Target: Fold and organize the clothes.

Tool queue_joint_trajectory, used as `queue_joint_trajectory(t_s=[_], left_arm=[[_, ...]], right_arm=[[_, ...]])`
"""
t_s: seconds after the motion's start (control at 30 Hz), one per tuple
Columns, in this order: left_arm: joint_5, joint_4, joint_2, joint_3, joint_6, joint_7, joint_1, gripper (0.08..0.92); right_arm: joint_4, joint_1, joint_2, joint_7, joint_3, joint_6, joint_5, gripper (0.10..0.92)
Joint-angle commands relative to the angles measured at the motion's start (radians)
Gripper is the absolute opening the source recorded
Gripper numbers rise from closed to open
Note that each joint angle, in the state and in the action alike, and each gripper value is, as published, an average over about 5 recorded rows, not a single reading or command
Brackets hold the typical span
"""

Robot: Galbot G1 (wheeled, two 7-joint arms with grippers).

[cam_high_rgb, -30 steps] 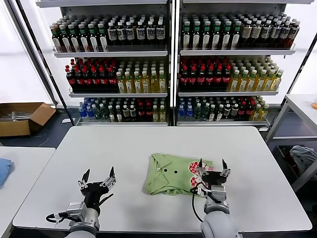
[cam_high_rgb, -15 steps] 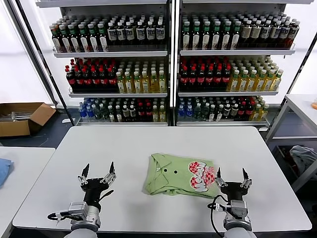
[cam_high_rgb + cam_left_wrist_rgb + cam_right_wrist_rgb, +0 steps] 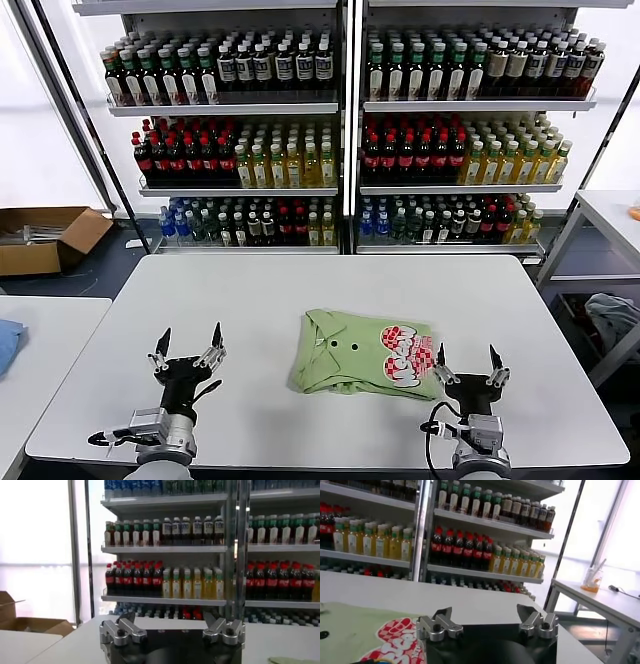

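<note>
At the bottom right of the head view the right gripper stands with its fingers spread wide and nothing between them; a second ago it was over the shirt's printed corner, and it has since backed off to the table's near edge, just clear of the fabric. At the bottom left the left gripper is likewise spread and empty, and it has drifted only slightly leftward and stays well apart from the garment. Between them, a little right of centre on the white table, lies the shirt: light green, already folded into a compact rectangle, collar toward the left, two small buttons showing, the red-and-white checkered print at its right end. Judgement: with both arms drawn back and the bundle lying flat, the fold looks finished or very nearly so; only tidying or placement may remain. The print carries white lettering, but I cannot read it in either the head view or the right wrist view. Farther back, the shelves hold rows of bottles; their labels are too small to make out.
</note>
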Motion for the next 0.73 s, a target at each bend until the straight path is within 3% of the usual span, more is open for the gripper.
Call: queue_joint_trajectory(t_s=[0.03, 0.73], left_arm=[[0.015, -0.006, -0.004, -0.013, -0.018, 0.032, 0.012, 0.823], [-0.078, -0.042, -0.013, 0.016, 0.005, 0.007, 0.054, 0.823]], right_arm=[[0.023, -0.025, -0.001, 0.0, 0.005, -0.001, 0.002, 0.823], [0.091, -0.075, -0.008, -0.114, 0.008, 0.028, 0.027, 0.823]])
